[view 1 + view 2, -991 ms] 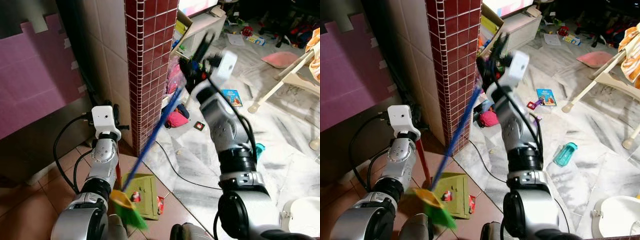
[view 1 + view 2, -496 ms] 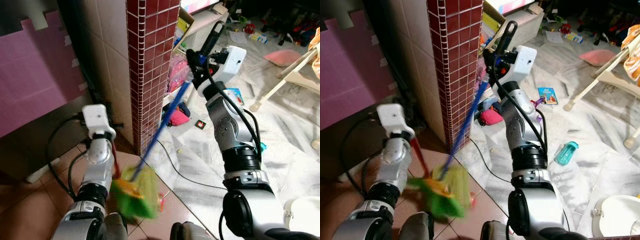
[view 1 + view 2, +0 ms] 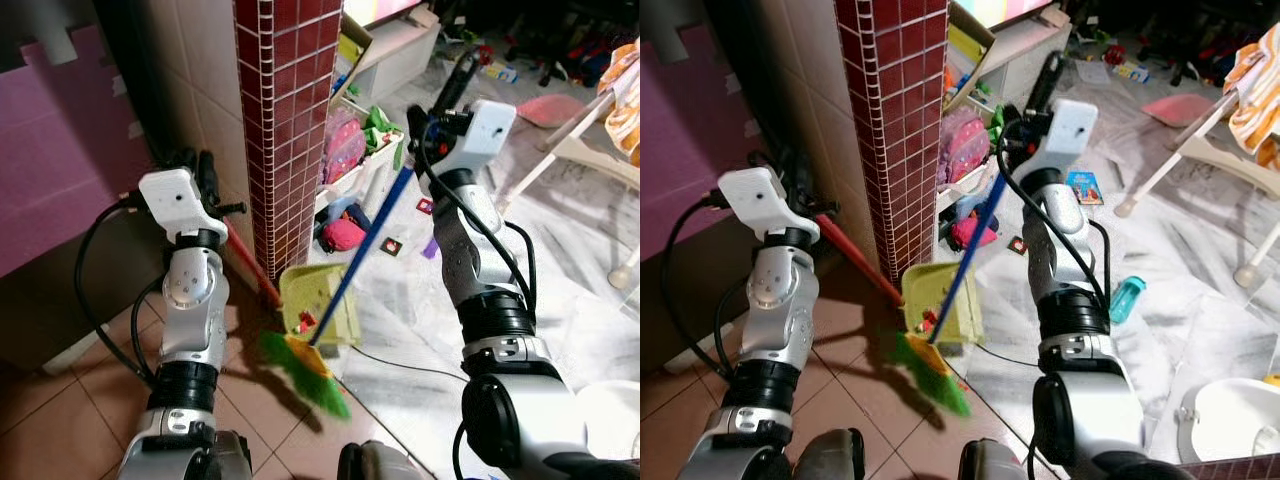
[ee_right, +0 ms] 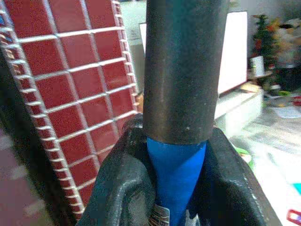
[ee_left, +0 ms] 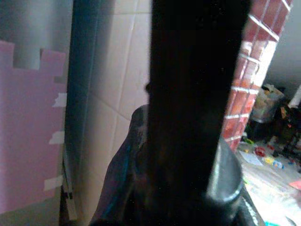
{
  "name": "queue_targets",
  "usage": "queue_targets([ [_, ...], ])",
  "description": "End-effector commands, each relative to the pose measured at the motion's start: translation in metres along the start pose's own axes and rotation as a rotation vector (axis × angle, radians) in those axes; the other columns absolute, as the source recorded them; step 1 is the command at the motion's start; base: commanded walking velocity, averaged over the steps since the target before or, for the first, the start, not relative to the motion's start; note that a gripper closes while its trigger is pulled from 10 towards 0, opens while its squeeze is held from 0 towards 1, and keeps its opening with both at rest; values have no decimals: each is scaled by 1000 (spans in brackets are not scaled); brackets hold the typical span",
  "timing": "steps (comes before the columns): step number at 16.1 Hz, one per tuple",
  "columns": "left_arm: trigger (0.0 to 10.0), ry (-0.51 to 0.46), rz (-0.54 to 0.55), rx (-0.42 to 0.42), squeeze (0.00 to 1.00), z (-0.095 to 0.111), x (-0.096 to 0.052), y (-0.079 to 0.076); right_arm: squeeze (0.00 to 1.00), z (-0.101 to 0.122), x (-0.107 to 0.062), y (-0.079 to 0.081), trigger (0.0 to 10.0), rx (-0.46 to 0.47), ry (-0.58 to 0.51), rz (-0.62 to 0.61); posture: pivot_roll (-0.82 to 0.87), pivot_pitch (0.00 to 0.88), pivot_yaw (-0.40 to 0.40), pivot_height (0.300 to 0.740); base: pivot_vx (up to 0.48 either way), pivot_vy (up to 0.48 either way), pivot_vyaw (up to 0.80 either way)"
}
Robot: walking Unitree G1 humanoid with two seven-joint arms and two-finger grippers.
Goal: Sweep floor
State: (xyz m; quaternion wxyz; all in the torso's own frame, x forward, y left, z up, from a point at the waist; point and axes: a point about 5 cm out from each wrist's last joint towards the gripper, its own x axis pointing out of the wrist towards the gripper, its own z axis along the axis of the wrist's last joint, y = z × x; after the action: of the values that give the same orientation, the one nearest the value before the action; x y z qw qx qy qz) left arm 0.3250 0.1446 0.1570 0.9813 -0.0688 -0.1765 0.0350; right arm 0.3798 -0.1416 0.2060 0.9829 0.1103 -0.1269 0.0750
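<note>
My right gripper [image 3: 437, 108] is shut on a broom's blue handle [image 3: 365, 250] just below its black grip, held high in front of me. In the right wrist view the blue handle [image 4: 176, 183] sits between the fingers [image 4: 122, 188]. The green broom head [image 3: 308, 368] rests on the brown floor tiles just before a yellow-green dustpan [image 3: 318, 300], which is tipped up and holds small red scraps. The dustpan's red handle [image 3: 250, 262] runs up to my left gripper [image 3: 203, 180], shut on its dark end beside the wall.
A red-tiled pillar [image 3: 285, 120] stands right behind the dustpan. Beyond it lie a pink bag [image 3: 345, 150], toys and a book on the marble floor. A black cable [image 3: 420, 365] crosses the floor. A teal bottle [image 3: 1122, 298] and white chair legs [image 3: 560, 160] are to the right.
The dustpan has shifted right and tipped up from lying flat. The broom head swung from the pan's left to its front edge. The camera view has shifted too.
</note>
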Motion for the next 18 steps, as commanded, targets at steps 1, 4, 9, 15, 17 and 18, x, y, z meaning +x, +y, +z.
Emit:
queue_targets([
  [1,10000,22,-25,38,0,-5,-8,4,0,22,6,-6,10000,-86,-95,-21,-49,19,-68,740,0,0,0],
  [4,10000,83,-22,99,0,-18,-23,15,0,17,3,-17,10000,-153,-84,-75,-44,19,-68,740,0,0,0],
  [9,10000,112,-34,145,0,-19,-30,22,0,22,3,-28,10000,-211,-108,-119,-44,21,-65,740,0,0,0],
  [15,10000,112,-34,145,0,-19,-30,22,0,22,3,-28,10000,-211,-108,-119,-44,21,-65,740,0,0,0],
  [17,10000,112,-34,145,0,-19,-30,22,0,22,3,-28,10000,-211,-108,-119,-44,21,-65,740,0,0,0],
  [18,10000,112,-34,145,0,-19,-30,22,0,22,3,-28,10000,-211,-108,-119,-44,21,-65,740,0,0,0],
])
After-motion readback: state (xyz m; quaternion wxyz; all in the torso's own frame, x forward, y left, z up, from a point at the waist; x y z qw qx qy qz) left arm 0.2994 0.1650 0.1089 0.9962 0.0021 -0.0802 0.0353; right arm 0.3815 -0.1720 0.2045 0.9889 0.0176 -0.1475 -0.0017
